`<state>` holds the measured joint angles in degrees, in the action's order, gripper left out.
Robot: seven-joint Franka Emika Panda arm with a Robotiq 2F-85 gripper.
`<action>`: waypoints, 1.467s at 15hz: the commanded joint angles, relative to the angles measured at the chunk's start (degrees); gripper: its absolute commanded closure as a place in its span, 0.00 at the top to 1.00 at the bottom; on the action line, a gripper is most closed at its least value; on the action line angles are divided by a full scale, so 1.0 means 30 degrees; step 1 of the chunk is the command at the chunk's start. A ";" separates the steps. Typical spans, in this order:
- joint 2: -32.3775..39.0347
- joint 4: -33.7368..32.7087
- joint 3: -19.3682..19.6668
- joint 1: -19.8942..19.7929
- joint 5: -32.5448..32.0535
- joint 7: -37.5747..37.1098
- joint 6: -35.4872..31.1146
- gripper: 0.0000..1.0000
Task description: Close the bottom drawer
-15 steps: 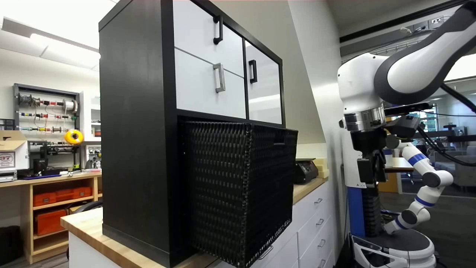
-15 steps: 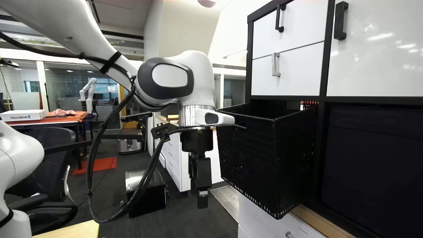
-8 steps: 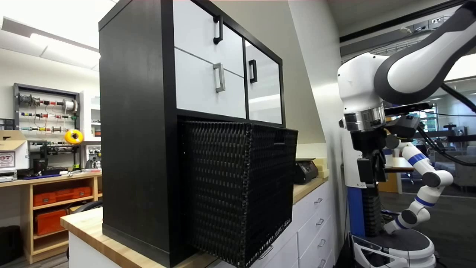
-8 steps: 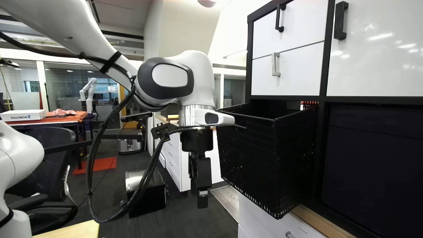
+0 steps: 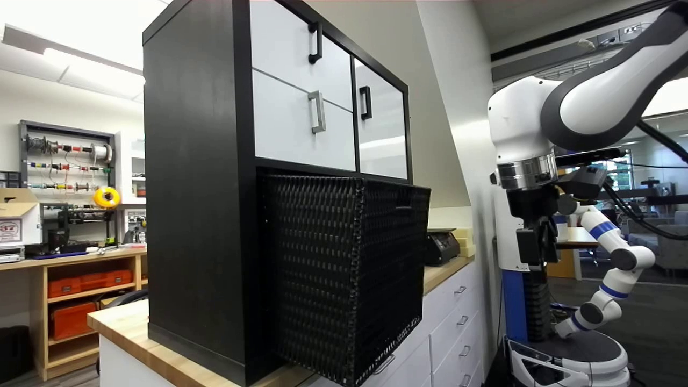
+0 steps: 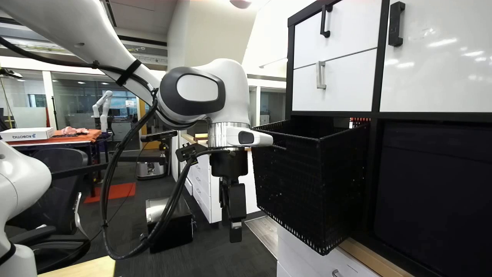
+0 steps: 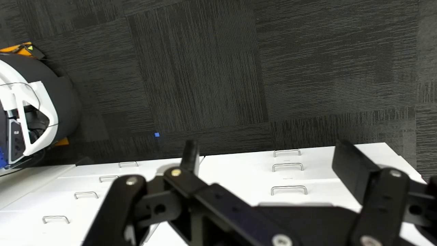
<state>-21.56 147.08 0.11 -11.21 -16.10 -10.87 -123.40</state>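
Note:
The bottom drawer, a large black woven box, shows in both exterior views [image 5: 322, 269] [image 6: 292, 184]. It sticks well out of the lower opening of the black cabinet [image 5: 193, 188], and its open top shows in an exterior view. My gripper hangs fingers-down in front of the drawer, apart from it, in both exterior views [image 5: 537, 250] [image 6: 232, 221]. In the wrist view the gripper [image 7: 266, 153] has its fingers wide apart with nothing between them. The drawer does not show in the wrist view.
White-fronted drawers [image 6: 334, 80] and a white door [image 6: 438, 57] sit above the bottom drawer, with protruding handles. White base drawers [image 7: 239, 177] with metal handles stand below. A black device [image 5: 442, 247] sits on the wooden counter. A mobile robot base [image 7: 34, 112] stands on the floor.

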 commanded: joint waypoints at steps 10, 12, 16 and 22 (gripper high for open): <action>0.0543 -0.0415 -0.0303 0.0793 0.0556 -0.1438 -0.0563 1.00; 0.0936 -0.0720 -0.0683 0.1162 0.0851 -0.2242 -0.1287 1.00; 0.1750 -0.1257 -0.1620 0.1571 0.0691 -0.4420 -0.4709 1.00; 0.3419 -0.2397 -0.2876 0.0914 -0.1686 -0.7563 -0.9295 1.00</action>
<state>-14.34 142.52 -7.07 -6.85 -16.62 -27.96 -146.77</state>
